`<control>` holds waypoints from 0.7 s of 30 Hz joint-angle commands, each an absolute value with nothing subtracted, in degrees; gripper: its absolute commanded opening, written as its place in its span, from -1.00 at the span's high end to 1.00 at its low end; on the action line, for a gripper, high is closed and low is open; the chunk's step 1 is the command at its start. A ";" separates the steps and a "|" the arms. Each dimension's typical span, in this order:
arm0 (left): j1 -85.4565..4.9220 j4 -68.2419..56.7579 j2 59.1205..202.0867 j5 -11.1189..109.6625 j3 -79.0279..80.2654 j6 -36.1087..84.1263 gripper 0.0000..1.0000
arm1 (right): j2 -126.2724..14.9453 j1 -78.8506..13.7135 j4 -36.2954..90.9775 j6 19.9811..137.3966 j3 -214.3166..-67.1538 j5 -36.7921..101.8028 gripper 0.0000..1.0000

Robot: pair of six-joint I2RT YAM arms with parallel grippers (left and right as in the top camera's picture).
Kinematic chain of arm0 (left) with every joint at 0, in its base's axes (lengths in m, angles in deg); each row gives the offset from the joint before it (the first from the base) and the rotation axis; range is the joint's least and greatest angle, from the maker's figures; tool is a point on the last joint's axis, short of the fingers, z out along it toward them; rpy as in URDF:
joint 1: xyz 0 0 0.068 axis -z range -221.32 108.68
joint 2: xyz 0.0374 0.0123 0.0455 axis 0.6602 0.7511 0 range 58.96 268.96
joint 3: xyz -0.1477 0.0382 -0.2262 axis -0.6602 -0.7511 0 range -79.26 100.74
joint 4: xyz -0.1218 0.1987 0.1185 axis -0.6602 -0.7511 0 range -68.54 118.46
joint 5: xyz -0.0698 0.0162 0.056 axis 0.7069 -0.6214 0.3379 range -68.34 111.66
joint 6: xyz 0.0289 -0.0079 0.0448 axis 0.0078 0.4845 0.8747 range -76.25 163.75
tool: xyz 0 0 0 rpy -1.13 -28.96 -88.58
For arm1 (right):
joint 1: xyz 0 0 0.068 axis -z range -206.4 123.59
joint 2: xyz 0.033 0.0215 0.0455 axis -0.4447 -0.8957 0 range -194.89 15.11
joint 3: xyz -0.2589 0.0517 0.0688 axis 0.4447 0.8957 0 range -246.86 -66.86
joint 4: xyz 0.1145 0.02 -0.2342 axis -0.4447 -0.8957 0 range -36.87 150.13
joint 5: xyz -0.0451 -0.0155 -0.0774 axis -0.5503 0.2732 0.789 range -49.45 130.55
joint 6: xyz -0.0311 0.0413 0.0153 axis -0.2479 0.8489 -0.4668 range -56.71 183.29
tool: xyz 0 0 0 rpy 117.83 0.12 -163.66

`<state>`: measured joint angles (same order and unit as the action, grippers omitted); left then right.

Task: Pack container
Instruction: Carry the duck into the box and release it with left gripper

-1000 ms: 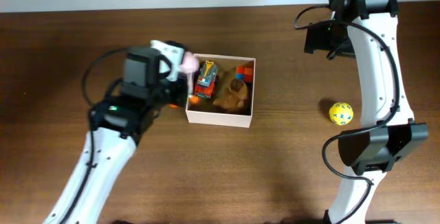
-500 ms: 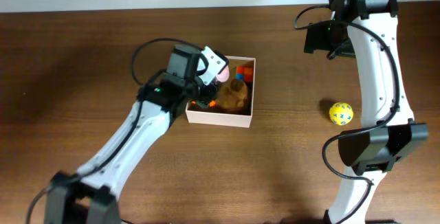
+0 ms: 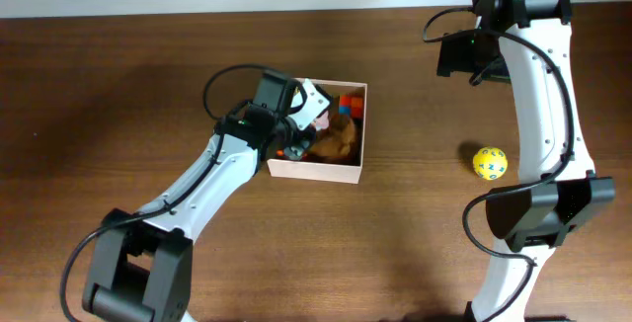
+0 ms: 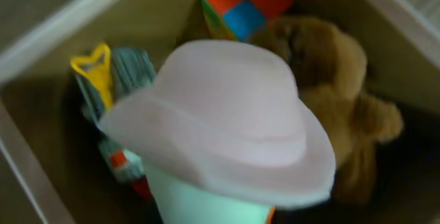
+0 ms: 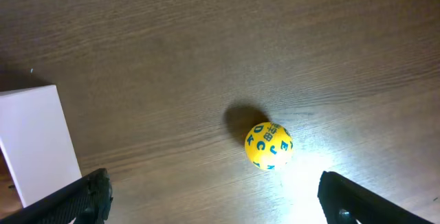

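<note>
The container [image 3: 316, 171], a white-walled box with a tan inside, sits mid-table; it also shows in the left wrist view [image 4: 41, 35] and the right wrist view [image 5: 34, 141]. In it lie a brown plush [image 3: 338, 136] [image 4: 350, 100], a coloured cube [image 3: 352, 103] [image 4: 244, 4] and a toy truck [image 4: 117, 93]. My left gripper [image 3: 308, 115] is over the box, opening to let go of a toy with a pink cap and mint stem [image 4: 220, 114] that hides its fingers. My right gripper [image 3: 472, 55] [image 5: 213, 196] is open and empty, high above a yellow letter ball [image 3: 489, 162] [image 5: 268, 146].
The yellow ball lies on the brown wooden table, to the right of the container. The right arm's base [image 3: 538, 213] stands at the right front. A white wall edge runs along the table's far side.
My left gripper has carried the pink-capped toy rightward from the box's left wall to over its inside. The right arm and the ball have not moved.
</note>
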<state>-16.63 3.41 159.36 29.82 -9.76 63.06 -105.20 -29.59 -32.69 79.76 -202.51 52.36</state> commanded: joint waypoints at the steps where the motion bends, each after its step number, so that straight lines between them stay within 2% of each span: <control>1: -16.54 0.83 159.01 27.55 -8.80 63.60 0.18 | -103.54 -29.37 -32.65 80.28 -203.37 53.24 -0.98; 12: -16.54 -3.74 157.08 25.27 -8.28 62.62 -0.27 | -103.54 -29.37 -32.65 80.28 -203.37 53.24 -0.98; 21: -16.76 -2.93 146.53 23.63 -4.10 55.06 -0.29 | -103.54 -29.37 -32.65 80.28 -203.37 53.24 -0.98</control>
